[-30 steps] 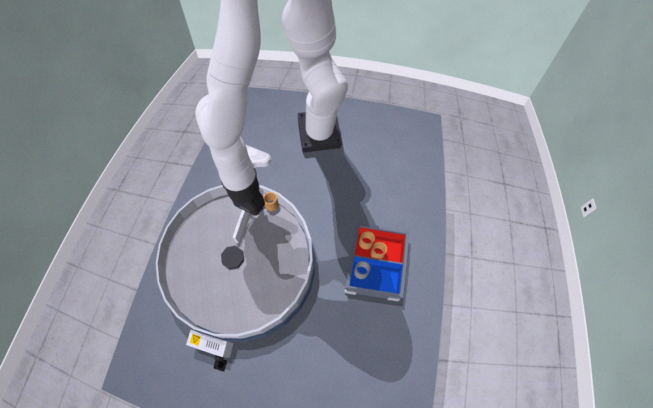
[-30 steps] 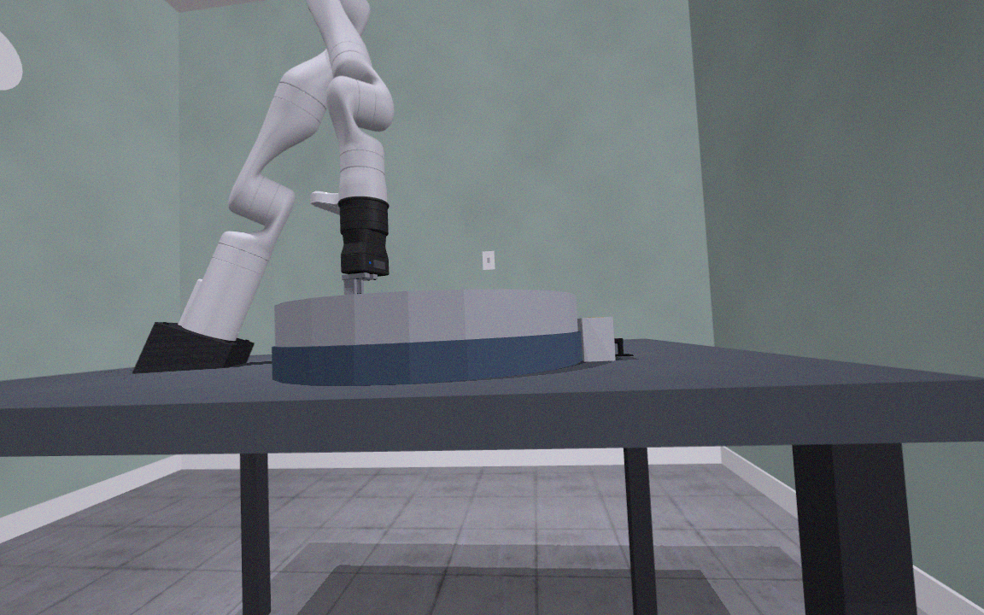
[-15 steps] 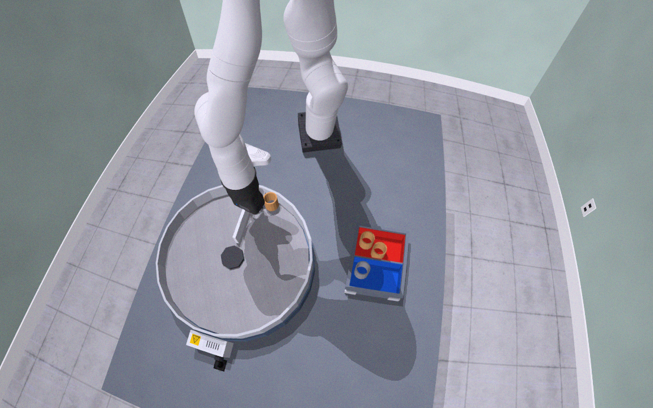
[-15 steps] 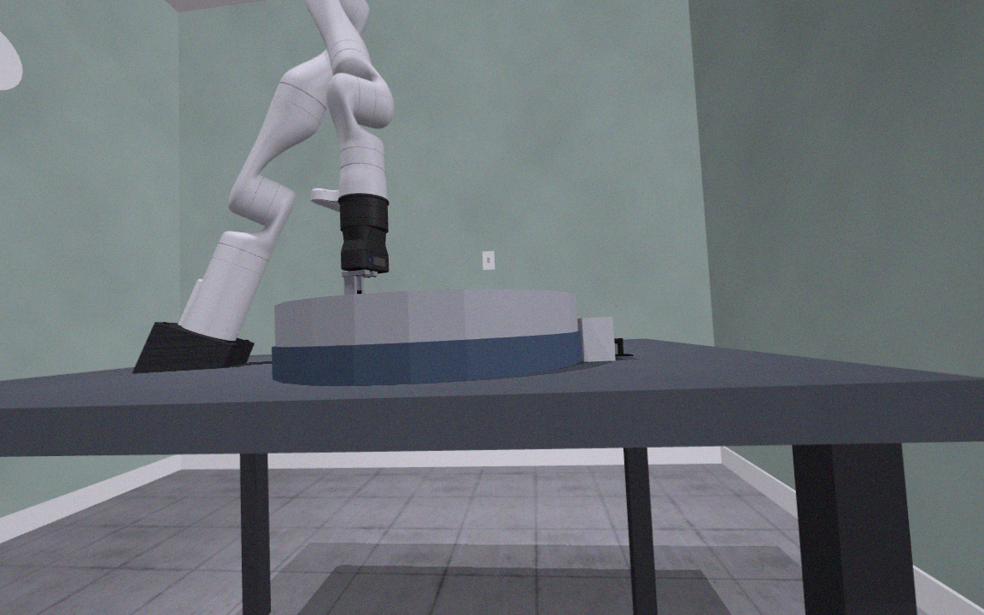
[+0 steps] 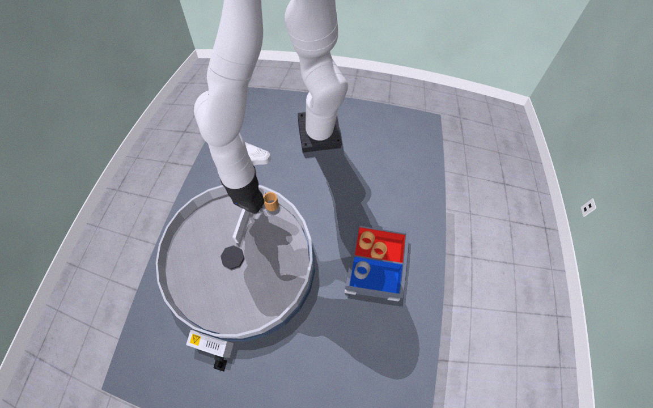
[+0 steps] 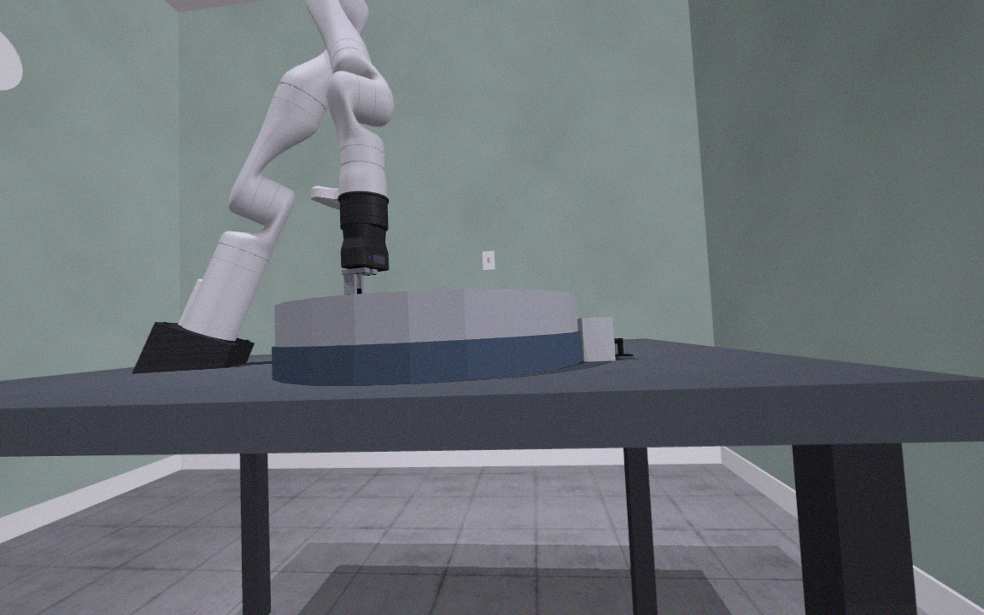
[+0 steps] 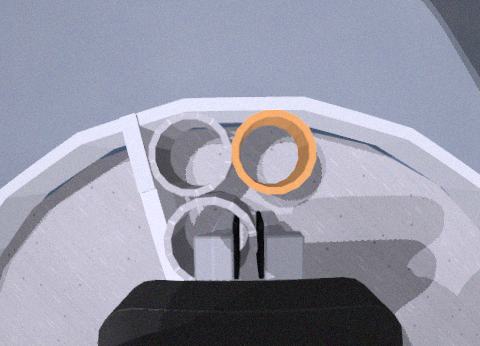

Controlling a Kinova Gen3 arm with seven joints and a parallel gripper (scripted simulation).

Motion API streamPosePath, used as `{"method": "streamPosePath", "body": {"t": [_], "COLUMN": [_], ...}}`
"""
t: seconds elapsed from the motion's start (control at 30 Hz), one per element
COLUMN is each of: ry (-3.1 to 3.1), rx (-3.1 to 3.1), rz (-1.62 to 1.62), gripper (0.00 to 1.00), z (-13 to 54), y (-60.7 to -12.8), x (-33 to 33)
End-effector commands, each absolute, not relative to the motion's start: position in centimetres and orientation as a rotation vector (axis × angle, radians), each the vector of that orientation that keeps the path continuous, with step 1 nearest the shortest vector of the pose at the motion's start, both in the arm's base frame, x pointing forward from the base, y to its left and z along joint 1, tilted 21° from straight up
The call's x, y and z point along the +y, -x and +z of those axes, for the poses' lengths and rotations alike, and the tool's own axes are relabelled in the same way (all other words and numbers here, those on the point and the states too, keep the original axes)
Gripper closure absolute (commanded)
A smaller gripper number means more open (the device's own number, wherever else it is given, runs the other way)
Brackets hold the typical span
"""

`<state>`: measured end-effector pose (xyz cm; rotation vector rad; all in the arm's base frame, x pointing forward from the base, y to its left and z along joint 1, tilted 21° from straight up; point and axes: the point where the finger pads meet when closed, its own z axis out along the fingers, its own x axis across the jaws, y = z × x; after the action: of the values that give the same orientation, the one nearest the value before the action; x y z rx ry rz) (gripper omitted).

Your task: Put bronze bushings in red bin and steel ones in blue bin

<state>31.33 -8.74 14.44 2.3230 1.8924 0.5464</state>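
In the wrist view three bushings stand close together at the far rim of the turntable (image 5: 234, 263): a bronze bushing (image 7: 274, 153), a steel bushing (image 7: 190, 156) to its left, and a second steel bushing nearest me. My gripper (image 7: 248, 234) is shut on the right wall of this nearest steel bushing. In the top view my gripper (image 5: 254, 212) is at the turntable's far edge with the bronze bushing (image 5: 270, 199) beside it; the steel ones are hidden by my arm. In the exterior view my fingers (image 6: 354, 289) reach down behind the rim.
The red bin (image 5: 380, 244) holds two bronze bushings and the blue bin (image 5: 375, 275) holds one steel bushing (image 5: 361, 274), to the right of the turntable. A white divider bar (image 5: 241, 228) runs from the rim to the dark hub (image 5: 232, 257). The arm's base (image 5: 320, 136) stands behind.
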Motion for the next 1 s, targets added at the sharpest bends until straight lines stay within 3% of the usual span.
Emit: {"method": "streamPosePath", "body": {"t": [0.0, 0.97], "ry": [-2.322, -2.321], "rx": [1.890, 1.889], "rz": [0.546, 0.546], "gripper": [1.00, 1.00], "z": [14.53, 15.37], "y": [-31.33, -31.03], "x": [-8.82, -8.96]}}
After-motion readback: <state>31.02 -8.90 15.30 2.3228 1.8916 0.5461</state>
